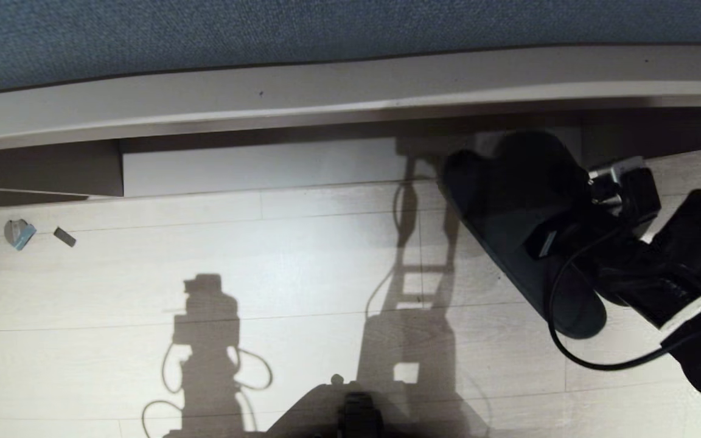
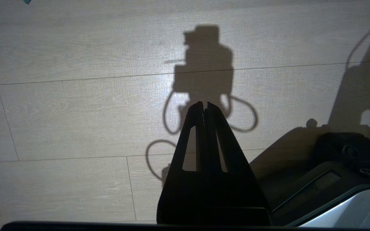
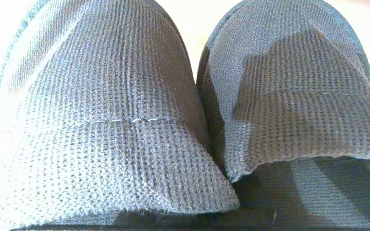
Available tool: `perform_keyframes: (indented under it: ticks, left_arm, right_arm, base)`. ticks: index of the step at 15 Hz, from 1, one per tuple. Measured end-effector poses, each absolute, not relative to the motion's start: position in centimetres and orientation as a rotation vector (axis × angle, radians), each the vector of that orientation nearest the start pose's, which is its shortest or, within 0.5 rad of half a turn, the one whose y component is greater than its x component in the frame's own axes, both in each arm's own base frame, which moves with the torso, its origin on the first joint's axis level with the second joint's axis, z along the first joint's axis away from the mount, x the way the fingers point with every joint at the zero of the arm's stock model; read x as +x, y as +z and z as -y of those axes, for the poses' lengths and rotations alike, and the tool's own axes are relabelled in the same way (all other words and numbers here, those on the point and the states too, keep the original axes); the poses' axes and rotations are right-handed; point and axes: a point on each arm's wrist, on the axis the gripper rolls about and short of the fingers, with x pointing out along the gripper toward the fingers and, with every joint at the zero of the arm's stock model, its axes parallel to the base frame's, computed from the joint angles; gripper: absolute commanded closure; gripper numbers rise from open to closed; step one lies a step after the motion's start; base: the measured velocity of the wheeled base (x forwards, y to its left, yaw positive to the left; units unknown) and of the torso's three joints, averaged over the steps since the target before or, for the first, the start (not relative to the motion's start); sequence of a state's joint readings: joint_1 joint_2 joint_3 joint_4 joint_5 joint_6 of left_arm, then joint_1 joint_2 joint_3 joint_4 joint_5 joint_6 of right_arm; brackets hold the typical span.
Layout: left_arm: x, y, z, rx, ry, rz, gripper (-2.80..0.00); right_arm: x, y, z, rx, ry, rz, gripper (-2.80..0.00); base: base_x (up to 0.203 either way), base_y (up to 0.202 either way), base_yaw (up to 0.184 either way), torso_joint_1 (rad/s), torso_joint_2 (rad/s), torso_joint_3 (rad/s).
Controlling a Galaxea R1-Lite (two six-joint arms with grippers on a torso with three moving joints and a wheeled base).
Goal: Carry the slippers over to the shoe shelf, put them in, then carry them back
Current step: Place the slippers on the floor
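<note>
The slippers [image 1: 509, 201] hang as one dark pair from my right gripper [image 1: 554, 240], which is shut on them, at the right of the head view. They are held above the pale wood floor just in front of the right end of the shoe shelf [image 1: 265, 164], whose pale base board shows under the taupe top board. Up close, the knitted grey straps of the slippers [image 3: 101, 112] fill the right wrist view side by side and hide the fingers. My left gripper [image 2: 204, 104] is shut and empty, parked over bare floor.
A small grey-blue piece [image 1: 19, 233] and a little dark block [image 1: 64, 236] lie on the floor at the far left. The bench's top board [image 1: 350, 91] carries a blue surface [image 1: 204, 30]. My own base [image 1: 356, 413] sits at the bottom centre.
</note>
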State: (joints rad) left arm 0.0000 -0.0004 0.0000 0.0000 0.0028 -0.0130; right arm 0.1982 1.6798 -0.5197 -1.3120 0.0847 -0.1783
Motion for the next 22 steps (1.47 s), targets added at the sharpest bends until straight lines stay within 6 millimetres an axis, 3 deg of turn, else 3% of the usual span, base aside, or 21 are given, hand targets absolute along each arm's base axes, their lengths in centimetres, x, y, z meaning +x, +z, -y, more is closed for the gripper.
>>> perform_keyframes:
  ticks: [4, 8, 14, 18, 22]
  left_arm:
    - [-2.3, 7.5, 0.0, -0.013, 0.002, 0.0, 0.0]
    - [-2.3, 7.5, 0.0, -0.013, 0.003, 0.0, 0.0]
    - [-2.3, 7.5, 0.0, -0.012, 0.003, 0.0, 0.0]
    - [-2.3, 7.5, 0.0, -0.012, 0.003, 0.0, 0.0]
    - [-2.3, 7.5, 0.0, -0.011, 0.003, 0.0, 0.0]
  right_arm:
    - [21.3, 16.8, -4.8, -0.167, 0.24, 0.072, 0.0]
    - [16.5, 18.3, -3.7, -0.155, 0.207, 0.074, 0.0]
    - [7.3, 19.8, -0.8, -0.1, 0.092, 0.133, 0.0]
    - [2.5, 18.5, -0.1, -0.07, 0.039, 0.177, 0.0]
    - [0.0, 15.7, -0.2, -0.057, 0.058, 0.242, 0.0]
  base:
    - [0.0, 0.0, 0.0, 0.0, 0.0, 0.0]
    - [0.0, 0.0, 0.0, 0.0, 0.0, 0.0]
    - [0.0, 0.0, 0.0, 0.0, 0.0, 0.0]
    - [0.0, 0.0, 0.0, 0.0, 0.0, 0.0]
    - [0.0, 0.0, 0.0, 0.0, 0.0, 0.0]
